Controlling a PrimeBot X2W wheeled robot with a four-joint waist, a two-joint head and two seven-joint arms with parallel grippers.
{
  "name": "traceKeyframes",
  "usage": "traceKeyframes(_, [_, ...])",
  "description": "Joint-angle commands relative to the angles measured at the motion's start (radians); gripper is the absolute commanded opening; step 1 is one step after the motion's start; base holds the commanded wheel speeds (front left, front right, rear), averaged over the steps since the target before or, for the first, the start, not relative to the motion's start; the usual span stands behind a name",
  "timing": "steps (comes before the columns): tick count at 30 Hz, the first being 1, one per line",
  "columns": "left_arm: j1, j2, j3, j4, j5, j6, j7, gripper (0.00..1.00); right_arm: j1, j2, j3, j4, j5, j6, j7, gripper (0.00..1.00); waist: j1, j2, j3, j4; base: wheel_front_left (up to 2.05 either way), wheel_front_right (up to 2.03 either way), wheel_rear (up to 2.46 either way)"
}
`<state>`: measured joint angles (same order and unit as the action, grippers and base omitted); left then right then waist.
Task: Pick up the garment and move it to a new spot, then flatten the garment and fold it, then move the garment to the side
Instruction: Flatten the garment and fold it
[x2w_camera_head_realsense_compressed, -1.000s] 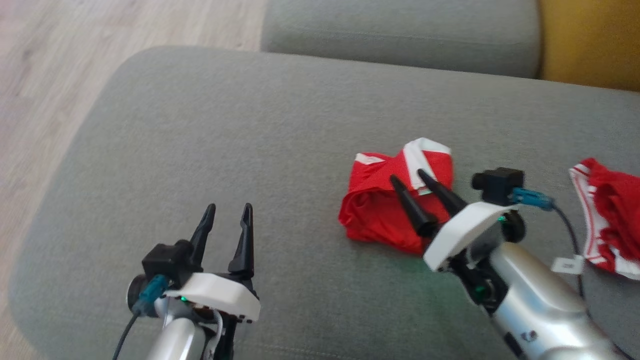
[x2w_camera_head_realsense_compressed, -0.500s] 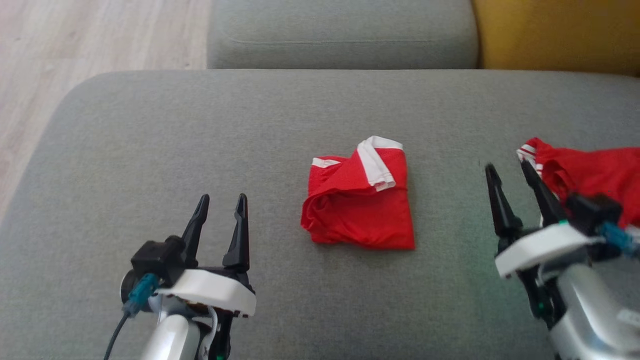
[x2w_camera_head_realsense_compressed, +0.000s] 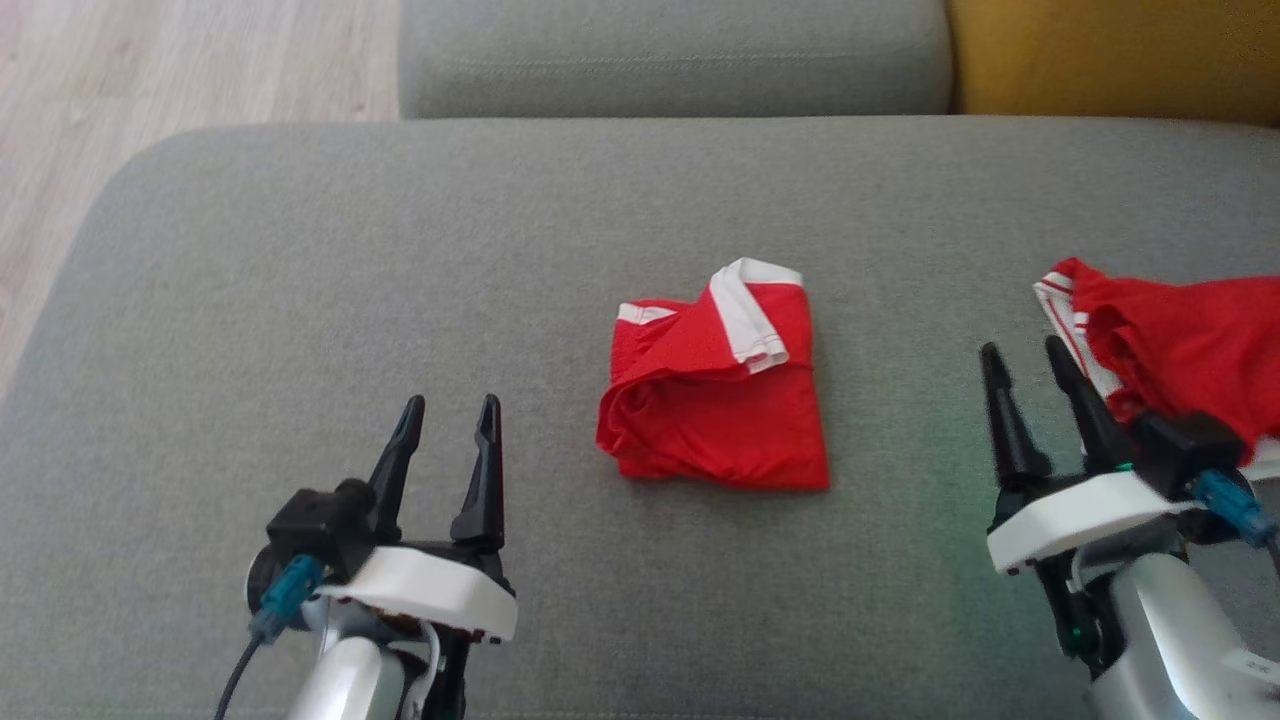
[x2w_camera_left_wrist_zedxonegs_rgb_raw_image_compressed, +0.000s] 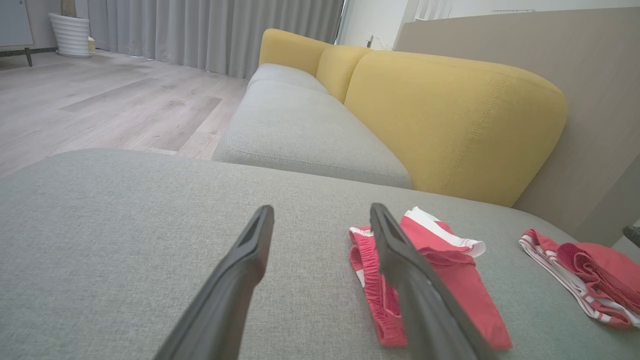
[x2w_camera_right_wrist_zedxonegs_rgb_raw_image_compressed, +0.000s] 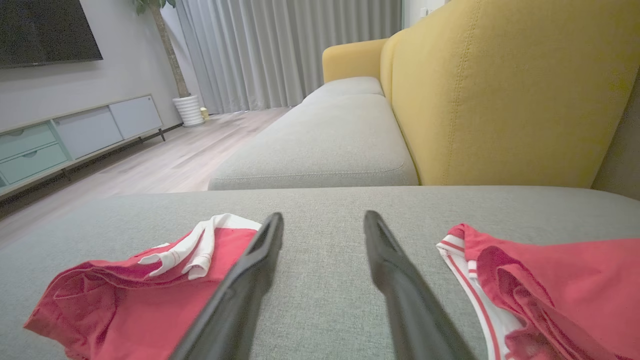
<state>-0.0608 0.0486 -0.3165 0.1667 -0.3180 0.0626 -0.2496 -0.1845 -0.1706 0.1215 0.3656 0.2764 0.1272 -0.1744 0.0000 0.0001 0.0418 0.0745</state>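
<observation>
Grey sofa cushion (x2w_camera_head_realsense_compressed: 400, 300) for a work surface, with a yellow backrest (x2w_camera_head_realsense_compressed: 1110, 50) behind and pale wood floor (x2w_camera_head_realsense_compressed: 150, 60) off to the left. Near the middle of the cushion, the garment (x2w_camera_head_realsense_compressed: 715, 400): red with white trim, folded into a rough square, lying flat, clear of both claws. Inner layers hidden by the fold; in the left wrist view, partly covered by a dark finger. To the right and well apart, a second red garment (x2w_camera_head_realsense_compressed: 1180, 340), crumpled, cut off by the head view's edge and partly behind the right wrist camera. Right claw (x2w_camera_head_realsense_compressed: 1021, 345) between the two pieces, fingers spread, holding nothing. Left claw (x2w_camera_head_realsense_compressed: 452, 400) off to the garment's left, likewise spread wide and holding nothing. Small white tag (x2w_camera_head_realsense_compressed: 1255, 662) on the right forearm, writing too small to read. Farther off in the right wrist view, grey curtains (x2w_camera_right_wrist_zedxonegs_rgb_raw_image_compressed: 280, 50) and a low cabinet (x2w_camera_right_wrist_zedxonegs_rgb_raw_image_compressed: 75, 135) along the wall.
</observation>
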Motion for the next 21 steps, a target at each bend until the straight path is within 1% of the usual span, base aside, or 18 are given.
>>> traceKeyframes(1, [-0.041,0.002,0.025,-0.035,0.001,0.000,-0.012,1.00,-0.038,-0.004,0.018,-0.036,-0.008,0.003,0.004,0.00,0.0000,-0.0001,0.012,0.013,0.00,0.00,0.00])
traceKeyframes(7, [-0.061,0.002,-0.005,-0.033,-0.004,0.004,-0.012,1.00,-0.091,-0.013,0.060,-0.016,-0.029,0.003,0.016,0.00,0.0000,-0.0001,0.066,0.067,0.00,0.00,0.00])
traceKeyframes(15, [-0.090,0.002,-0.036,-0.024,-0.013,0.011,-0.012,1.00,-0.169,-0.051,0.148,0.124,-0.027,0.003,0.008,0.00,0.0000,-0.0001,0.120,0.147,0.00,0.00,0.00])
traceKeyframes(21, [-0.106,0.002,-0.058,-0.024,-0.018,0.018,-0.012,1.00,-0.229,-0.068,0.201,0.222,-0.003,0.003,-0.016,0.00,0.0000,-0.0001,0.147,0.187,0.00,0.00,0.00])
